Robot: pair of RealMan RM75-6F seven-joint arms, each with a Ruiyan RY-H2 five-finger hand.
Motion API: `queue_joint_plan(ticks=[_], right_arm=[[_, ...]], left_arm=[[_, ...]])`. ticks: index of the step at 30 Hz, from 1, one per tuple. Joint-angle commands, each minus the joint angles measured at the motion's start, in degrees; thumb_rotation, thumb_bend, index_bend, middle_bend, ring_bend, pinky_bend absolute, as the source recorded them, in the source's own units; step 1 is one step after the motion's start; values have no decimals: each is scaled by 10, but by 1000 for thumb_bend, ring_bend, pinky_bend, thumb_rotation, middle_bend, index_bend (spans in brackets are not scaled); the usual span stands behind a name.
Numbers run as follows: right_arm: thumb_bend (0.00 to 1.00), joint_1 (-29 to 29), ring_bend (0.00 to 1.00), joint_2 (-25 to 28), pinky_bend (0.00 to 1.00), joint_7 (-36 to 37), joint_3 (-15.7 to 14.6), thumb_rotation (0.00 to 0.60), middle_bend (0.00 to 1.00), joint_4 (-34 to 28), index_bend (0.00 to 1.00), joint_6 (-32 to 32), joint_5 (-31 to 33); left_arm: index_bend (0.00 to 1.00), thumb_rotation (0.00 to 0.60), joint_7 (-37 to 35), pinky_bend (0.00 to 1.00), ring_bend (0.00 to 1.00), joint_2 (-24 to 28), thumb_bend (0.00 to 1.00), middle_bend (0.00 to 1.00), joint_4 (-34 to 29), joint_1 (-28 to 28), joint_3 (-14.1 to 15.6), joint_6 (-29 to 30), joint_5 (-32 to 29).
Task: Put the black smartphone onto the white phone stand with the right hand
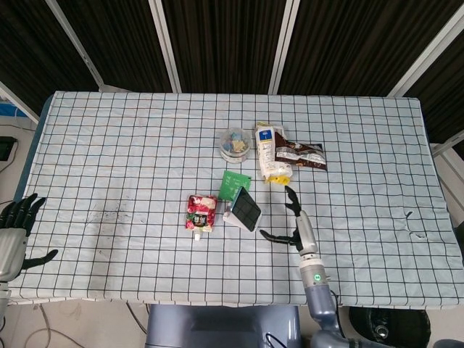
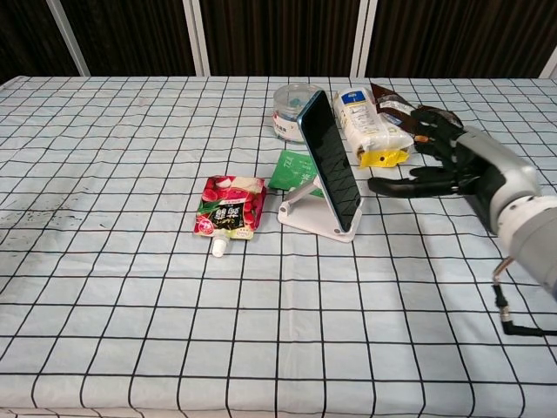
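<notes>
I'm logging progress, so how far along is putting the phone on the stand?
Placement looks done: the black smartphone leans tilted on the white phone stand, its lower edge in the stand's lip. The right hand is open, fingers spread, to the phone's right and not touching it. Nothing is in hand. What's left looks like only pulling the arm away. The left hand sits at the table's left edge, holding nothing.

The tabletop [image 1: 109, 159] was covered by a pale cloth printed with a black grid, lightly creased, with a smudged dark patch [image 1: 109, 217] near its left front part. Behind it stood a wall of dark, finely slatted panels [image 1: 225, 43] divided by slanting white frame bars [image 1: 165, 45]. Past the left edge, a bit of blue [image 1: 7, 110] and a black object [image 1: 6, 147] showed on the floor. Lighting was even and bright, casting only soft shadows.
</notes>
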Motion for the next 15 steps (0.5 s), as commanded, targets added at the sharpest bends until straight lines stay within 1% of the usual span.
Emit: queue_joint_plan(ticks=[1,2,4,5,8,11,15], right_arm=[[65,-30,0,98,141,-21,-9,600,0,-66,0,8,-14],[66,-33,0,116,141,-25,-12,600,0,-75,0,5,-17],[71,-43,0,180,141,-48,-25,600,0,-90,0,0,-36],[72,-46,0,202,141,-58,-31,600,0,-91,0,-2,-44],[71,-58,0,281,141,-88,-59,600,0,-93,0,-10,-79],[72,-74,0,338,141,-124,-86,600,0,-92,0,-2,-108],[69,-96,0,384,141,-178,-118,600,0,-86,0,20,-134]], left_arm=[[0,600,2,0,0,0,0,0,0,0,0,-1,-1],[0,600,3,0,0,0,0,0,0,0,0,-1,-1],[0,600,7,0,0,-1,0,0,1,0,0,-2,-2],[0,600,9,0,0,-1,0,0,1,0,0,-2,-3],[0,600,15,0,0,-2,0,0,-1,0,1,-3,-4],[0,600,21,0,0,-2,0,0,-2,0,1,-3,-5],[0,600,37,0,0,-2,0,0,-1,1,4,-1,-1]])
